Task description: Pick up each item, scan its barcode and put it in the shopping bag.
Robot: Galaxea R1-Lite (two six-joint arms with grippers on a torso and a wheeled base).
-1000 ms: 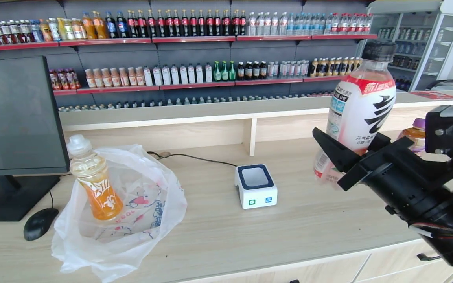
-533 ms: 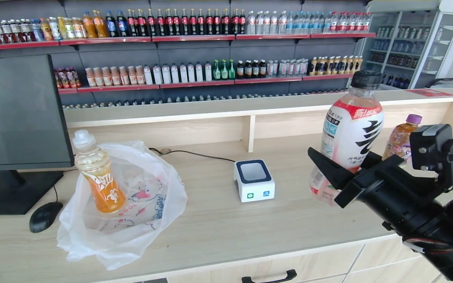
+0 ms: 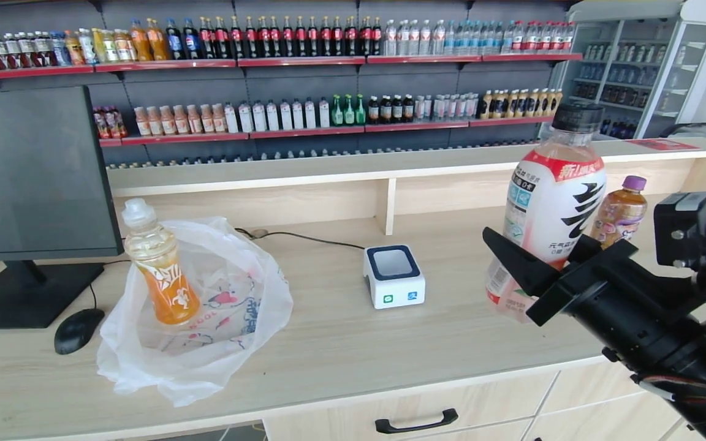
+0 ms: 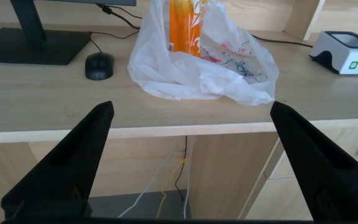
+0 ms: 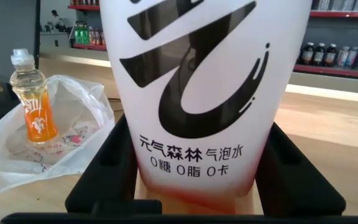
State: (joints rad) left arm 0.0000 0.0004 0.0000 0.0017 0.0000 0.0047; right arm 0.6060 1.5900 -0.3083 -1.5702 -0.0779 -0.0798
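Right end effector (image 3: 550, 248) snug around lower part of upright pink bottle (image 3: 558, 184)

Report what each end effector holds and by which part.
The right end effector grips the large black-capped drink bottle by its lower body. The left end effector is open and holds nothing.

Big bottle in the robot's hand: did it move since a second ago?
Yes. The big bottle, held by the right gripper, has come down: its cap sits closer to the level of the purple-capped bottle behind it.
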